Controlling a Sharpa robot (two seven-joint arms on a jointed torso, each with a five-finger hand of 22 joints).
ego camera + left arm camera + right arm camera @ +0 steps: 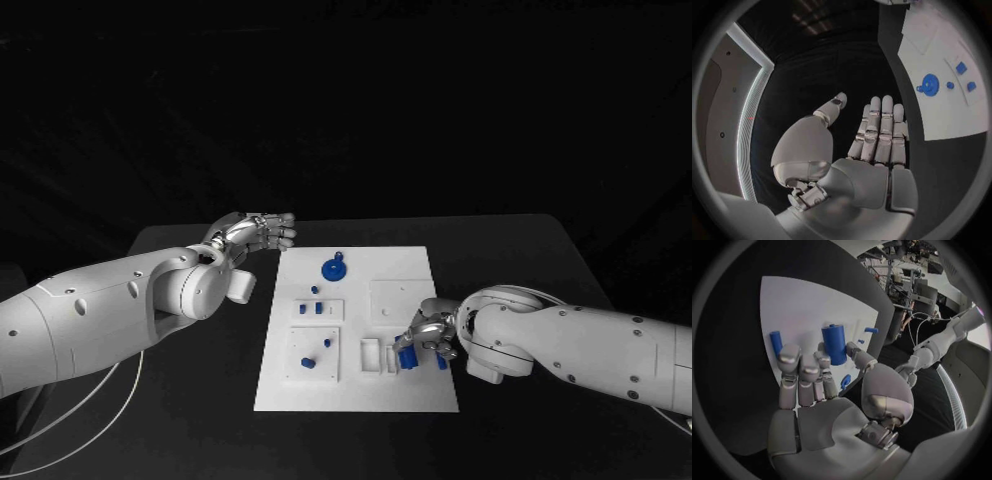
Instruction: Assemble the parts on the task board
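Right hand: my right hand (428,340) is down at the near right part of the task board (404,262). In its wrist view the fingers (801,371) and thumb close round an upright blue cylinder (834,344), so I read it as holding that part.
Beside it: a thinner blue peg (776,342) stands just beside the fingers; I can't tell whether it touches them.
Left hand: my left hand (254,234) hovers off the board's far left corner, over the black table (534,250), flat and spread, holding nothing.
Board, far end: a round blue piece (335,268) lies near the far edge, with small blue pieces (312,309) in the left column nearer me.
Board, near left: two more blue bits (307,361) sit on a raised square plate.
Progress: I judge the assembly to be midway; several parts look seated, and the cylinder in hand is not yet placed.
Edges: the right hand works close to the board's right edge and near corner.
Room: bare table lies on both sides and beyond the far edge, so either arm has space to draw back.
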